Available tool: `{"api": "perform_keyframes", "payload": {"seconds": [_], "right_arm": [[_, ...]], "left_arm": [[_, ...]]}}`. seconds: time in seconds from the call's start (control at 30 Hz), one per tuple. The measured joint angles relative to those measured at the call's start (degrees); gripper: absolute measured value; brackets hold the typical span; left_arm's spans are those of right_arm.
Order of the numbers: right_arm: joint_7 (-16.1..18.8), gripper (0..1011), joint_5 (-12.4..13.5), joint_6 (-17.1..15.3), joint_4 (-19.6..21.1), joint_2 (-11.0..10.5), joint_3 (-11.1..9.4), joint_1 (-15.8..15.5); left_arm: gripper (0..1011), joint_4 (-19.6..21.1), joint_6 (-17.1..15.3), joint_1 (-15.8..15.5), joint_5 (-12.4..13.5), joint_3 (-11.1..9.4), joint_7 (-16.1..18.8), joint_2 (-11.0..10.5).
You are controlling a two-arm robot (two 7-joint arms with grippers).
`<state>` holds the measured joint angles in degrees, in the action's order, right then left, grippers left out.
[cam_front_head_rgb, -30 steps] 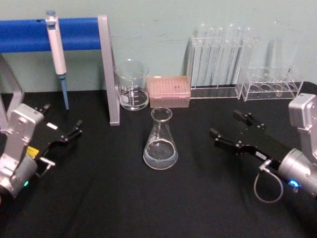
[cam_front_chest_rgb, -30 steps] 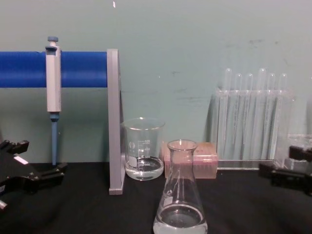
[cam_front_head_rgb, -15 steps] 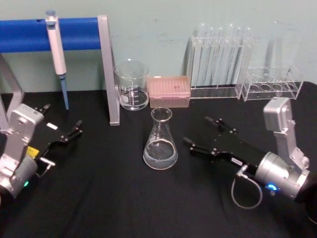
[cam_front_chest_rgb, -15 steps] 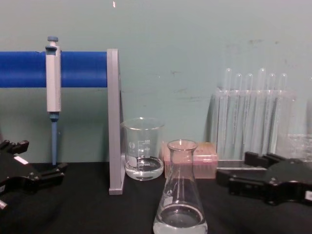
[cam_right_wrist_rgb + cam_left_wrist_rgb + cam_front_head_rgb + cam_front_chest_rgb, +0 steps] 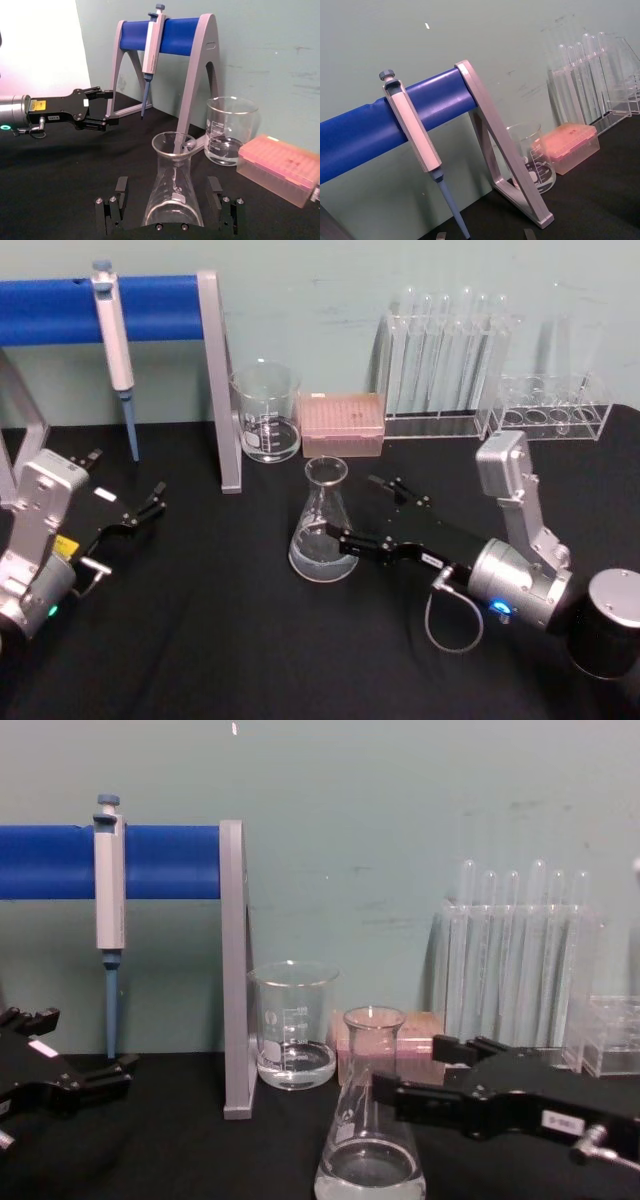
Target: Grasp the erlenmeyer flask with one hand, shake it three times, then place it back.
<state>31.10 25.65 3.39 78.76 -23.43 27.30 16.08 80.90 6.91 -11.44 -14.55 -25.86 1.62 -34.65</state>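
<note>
Right gripper (image 5: 352,506) fingers (image 5: 120,194) spread wide either side of erlenmeyer flask (image 5: 323,530) on tabletop (image 5: 200,640); contact w/ glass unclear. Left gripper (image 5: 128,473) parked at left, fingers apart.

The right tool (image 5: 352,506) has slid left, its open jaws now flanking the erlenmeyer flask (image 5: 318,502)

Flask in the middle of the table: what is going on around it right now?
The right hand is open, one finger on each side of the flask, which stands on the black table holding a little clear liquid. Nothing is gripped yet. The left hand sits open and idle at the left, near the pipette stand.
</note>
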Motion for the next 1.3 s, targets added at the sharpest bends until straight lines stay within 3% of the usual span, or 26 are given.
{"api": "perform_keyframes", "payload": {"seconds": [0.23,0.4,0.67,1.3], "right_arm": [[0.3,1000,-1.8,0.8,-3.8,2.7,1.2,2.8],[-1.0,1000,-4.6,2.2,-7.1,5.1,2.1,5.1],[-1.5,1000,-6.9,3.3,-10.4,7.3,2.4,7.0],[-1.1,1000,-8.2,3.7,-13.0,9.2,1.5,8.4]], "left_arm": [[1001,0.0,0.0,0.0,0.0,0.0,0.0,0.0],[1001,0.0,0.0,0.0,0.0,0.0,0.0,0.0],[1001,0.0,0.0,0.0,0.0,0.0,0.0,0.0],[1001,0.0,0.0,0.0,0.0,0.0,0.0,0.0]]}}
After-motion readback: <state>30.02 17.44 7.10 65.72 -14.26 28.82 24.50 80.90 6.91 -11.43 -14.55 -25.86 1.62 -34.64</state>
